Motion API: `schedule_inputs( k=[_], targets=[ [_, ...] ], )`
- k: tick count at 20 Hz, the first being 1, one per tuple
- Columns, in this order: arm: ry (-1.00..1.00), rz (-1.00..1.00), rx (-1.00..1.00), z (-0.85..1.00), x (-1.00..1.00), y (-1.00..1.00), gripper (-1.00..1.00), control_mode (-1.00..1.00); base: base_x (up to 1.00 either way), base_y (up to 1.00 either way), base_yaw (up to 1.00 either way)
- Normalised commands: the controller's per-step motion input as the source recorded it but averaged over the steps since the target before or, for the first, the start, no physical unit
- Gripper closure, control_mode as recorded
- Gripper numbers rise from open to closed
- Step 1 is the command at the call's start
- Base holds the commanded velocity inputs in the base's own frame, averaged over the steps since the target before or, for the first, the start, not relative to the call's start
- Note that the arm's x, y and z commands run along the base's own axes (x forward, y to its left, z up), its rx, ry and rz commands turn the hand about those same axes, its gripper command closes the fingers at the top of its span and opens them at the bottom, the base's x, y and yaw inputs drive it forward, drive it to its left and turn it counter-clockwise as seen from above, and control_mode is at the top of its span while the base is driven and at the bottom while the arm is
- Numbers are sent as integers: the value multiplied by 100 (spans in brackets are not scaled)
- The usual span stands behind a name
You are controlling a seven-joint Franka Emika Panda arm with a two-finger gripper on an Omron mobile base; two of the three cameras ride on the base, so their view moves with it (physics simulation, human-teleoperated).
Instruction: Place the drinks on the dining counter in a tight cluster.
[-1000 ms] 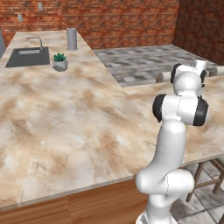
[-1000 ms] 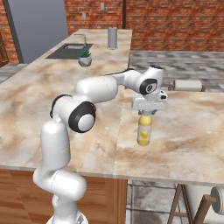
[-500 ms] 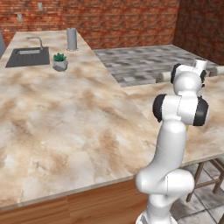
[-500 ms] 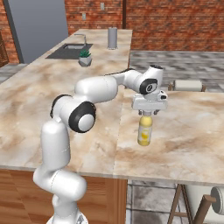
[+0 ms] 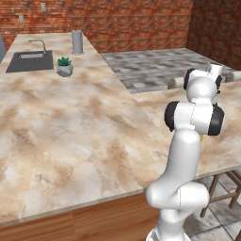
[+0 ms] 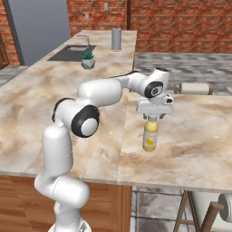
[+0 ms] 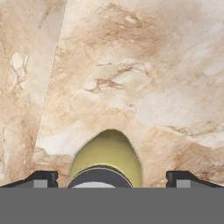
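The stubby yellow juice bottle (image 6: pixel 150 138) stands upright on the beige marbled dining counter (image 6: pixel 195 136), near the seam between its two slabs. My gripper (image 6: pixel 154 118) hangs straight over it, jaws astride its neck. In the hand view the bottle (image 7: pixel 107 153) rises between my fingertips (image 7: pixel 43 178), with a clear gap on both sides, so my gripper (image 7: pixel 111 178) is open and holds nothing. The counter (image 7: pixel 131 65) spreads bare beyond the bottle. In the left base view my own arm hides the bottle.
Far back on the counter are a sink (image 6: pixel 72 52), a small potted plant (image 6: pixel 88 60) and a grey canister (image 6: pixel 117 39). A pale roll (image 6: pixel 195 88) lies past the counter's far edge. Stools (image 6: pixel 204 213) stand under the near edge.
My jaws are still open around the juice bottle's neck. The bottle and the arm stay where they were.
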Motion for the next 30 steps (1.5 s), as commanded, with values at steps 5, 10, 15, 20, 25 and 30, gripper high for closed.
schedule_inputs(
  k=[5, 10, 15, 20, 25, 30],
  targets=[
    [-3, 0, 0, 12, 0, 10, -100, -100, 0, 0, 0],
    [-4, 0, 0, 17, 0, 24, -100, -100, 0, 0, 0],
    [-6, 0, 0, 11, -10, 42, -100, -100, 0, 0, 0],
    [-15, 0, 0, 9, -54, 86, -100, -100, 0, 0, 0],
    [-17, -9, -1, 24, -28, 99, -100, -100, 0, 0, 0],
    [-6, -20, -6, 2, -2, 100, -100, -100, 0, 0, 0]
  ],
)
